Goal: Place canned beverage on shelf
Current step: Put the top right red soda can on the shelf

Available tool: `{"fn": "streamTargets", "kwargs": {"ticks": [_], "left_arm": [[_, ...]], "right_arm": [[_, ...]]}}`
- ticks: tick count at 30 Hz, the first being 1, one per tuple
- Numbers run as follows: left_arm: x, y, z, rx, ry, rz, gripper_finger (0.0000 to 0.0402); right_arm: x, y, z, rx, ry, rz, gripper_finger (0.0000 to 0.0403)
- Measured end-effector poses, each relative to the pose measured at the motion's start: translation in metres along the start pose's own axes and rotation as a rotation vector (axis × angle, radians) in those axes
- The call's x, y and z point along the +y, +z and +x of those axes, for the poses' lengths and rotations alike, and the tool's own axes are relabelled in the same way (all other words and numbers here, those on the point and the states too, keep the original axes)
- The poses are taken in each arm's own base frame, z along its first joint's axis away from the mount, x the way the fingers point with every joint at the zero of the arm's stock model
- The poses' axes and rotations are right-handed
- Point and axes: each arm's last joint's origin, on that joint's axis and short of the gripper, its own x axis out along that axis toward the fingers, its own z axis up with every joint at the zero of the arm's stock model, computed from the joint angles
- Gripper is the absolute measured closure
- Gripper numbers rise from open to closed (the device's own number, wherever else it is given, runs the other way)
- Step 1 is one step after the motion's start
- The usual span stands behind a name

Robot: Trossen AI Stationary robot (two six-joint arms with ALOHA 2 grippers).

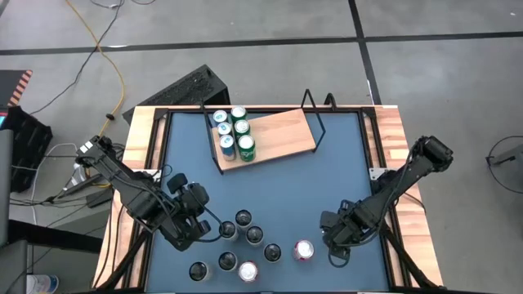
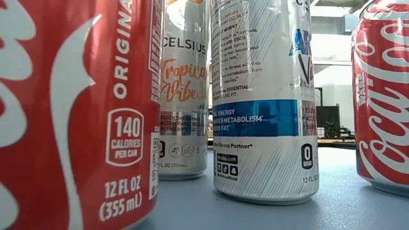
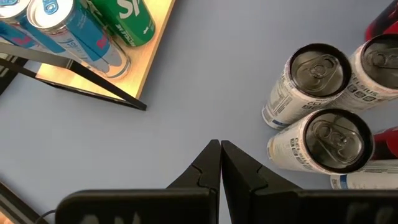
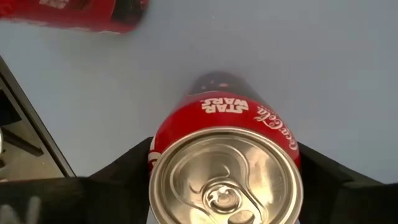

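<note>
A red Coca-Cola can (image 4: 225,180) stands upright on the blue tabletop at the near right (image 1: 304,250). My right gripper (image 4: 225,162) has come down over it, one finger on each side. The shelf (image 1: 286,131), a light-wood board in a black wire frame, lies at the far middle. Several green and blue cans (image 1: 233,132) stand on its left end. My left gripper (image 3: 220,152) hangs shut over the near left of the table (image 1: 204,230), beside a cluster of loose cans (image 1: 245,237), touching nothing. My right gripper comes from above, pointing down, with its two fingers (image 4: 134,158) against opposite sides of the red can's wall (image 4: 163,134), below the rim. The can's wide top hides the exact places of contact. The can stands upright with its base on the table.
Several slim white cans (image 3: 317,74) and two other red cans (image 1: 248,272) stand loose on the near middle of the table. They fill the low view, with the white cans (image 2: 262,96) in the middle. The right part of the shelf board is bare wood. Wooden rails (image 1: 392,139) edge the table.
</note>
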Motion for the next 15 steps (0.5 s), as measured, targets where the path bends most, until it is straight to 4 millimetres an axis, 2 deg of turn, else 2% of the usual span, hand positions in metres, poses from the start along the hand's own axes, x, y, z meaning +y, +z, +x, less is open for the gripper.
{"fn": "streamTargets", "kwargs": {"ticks": [2,10,15], "left_arm": [[0.001,0.0,0.0,0.002,0.007,0.005,0.0401],[0.004,-0.002,0.0,0.008,0.041,0.028,0.0402],[0.01,-0.004,-0.006,-0.02,0.069,0.024,0.0401]], "right_arm": [[-0.001,0.001,0.0,-0.005,-0.004,0.002,0.0134],[-0.006,0.008,-0.002,-0.013,-0.001,0.003,0.0134],[-0.022,0.031,-0.023,-0.036,-0.008,-0.028,0.0134]]}}
